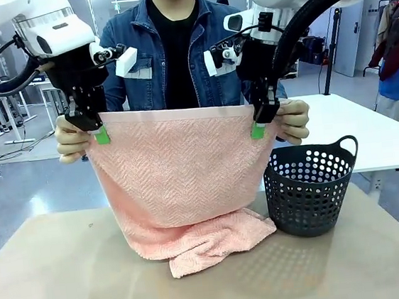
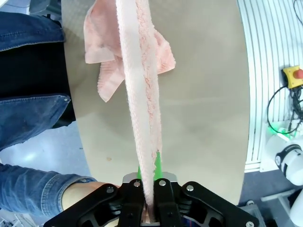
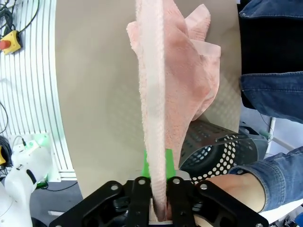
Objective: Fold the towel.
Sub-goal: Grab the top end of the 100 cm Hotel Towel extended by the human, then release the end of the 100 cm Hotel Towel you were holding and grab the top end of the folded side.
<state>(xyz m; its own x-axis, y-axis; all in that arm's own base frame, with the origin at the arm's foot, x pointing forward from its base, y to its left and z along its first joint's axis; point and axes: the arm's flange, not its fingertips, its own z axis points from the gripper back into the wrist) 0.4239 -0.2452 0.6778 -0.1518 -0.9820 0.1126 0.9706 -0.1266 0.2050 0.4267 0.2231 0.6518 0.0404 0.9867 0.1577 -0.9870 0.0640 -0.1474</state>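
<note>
Left gripper: black left gripper (image 1: 100, 135), green pads, clamped tight on a top hem corner of the salmon-pink terry towel (image 1: 180, 169).
Right gripper: black right gripper (image 1: 258, 129) pinching the opposite corner.
Hands: person's hands (image 1: 70, 141) grip the hem just outside each.
Wrist views: hem edge-on between pads.
Front: we see towel hanging flat, tail bunched on tan table (image 1: 49, 279).
Room: dark perforated plastic basket (image 1: 310, 188) just beside the tail; bare tabletop on our left.
</note>
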